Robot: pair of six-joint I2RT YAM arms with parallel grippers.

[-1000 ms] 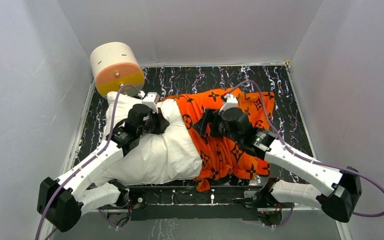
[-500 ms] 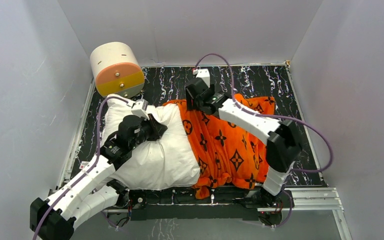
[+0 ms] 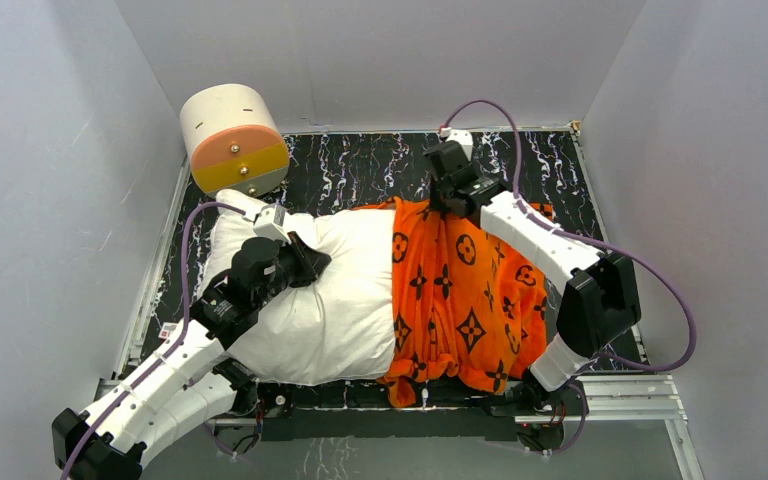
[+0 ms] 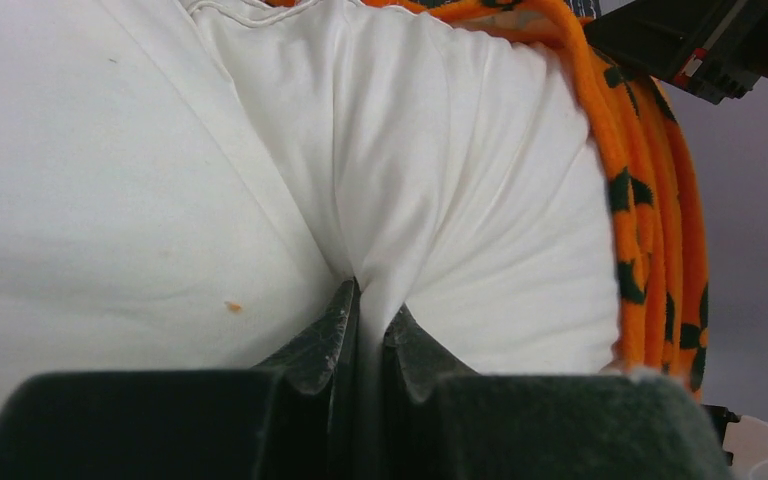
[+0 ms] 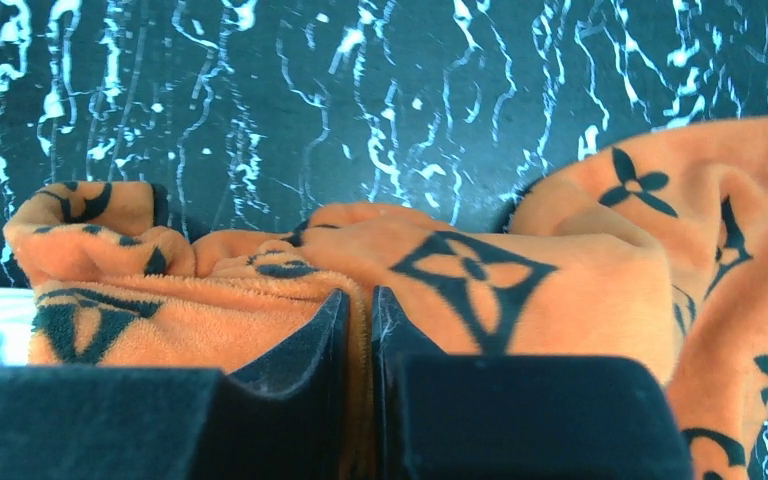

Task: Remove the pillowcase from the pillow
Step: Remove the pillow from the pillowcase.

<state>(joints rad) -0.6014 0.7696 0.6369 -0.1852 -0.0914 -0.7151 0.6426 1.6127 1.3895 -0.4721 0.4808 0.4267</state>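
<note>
The white pillow [image 3: 340,300] lies across the dark marbled floor, its left half bare. Its right half is covered by the orange pillowcase [image 3: 465,290] with black motifs. My left gripper [image 3: 312,262] is shut on a pinched fold of the pillow [image 4: 290,170]; the fabric runs down between the jaws at the left gripper [image 4: 370,305]. My right gripper [image 3: 438,198] is at the pillowcase's far edge, shut on a fold of the pillowcase [image 5: 520,280] that shows between the jaws of the right gripper [image 5: 360,300].
A cream-and-orange cylinder [image 3: 232,138] stands at the back left corner, just behind the pillow. Grey walls close in the floor [image 3: 360,165] on three sides. A metal rail [image 3: 620,385] runs along the near edge by the arm bases.
The right arm swung from the pillowcase's middle to its far edge and closed on the fabric there. The pillowcase shifted right, baring more pillow. The left gripper kept its grip.
</note>
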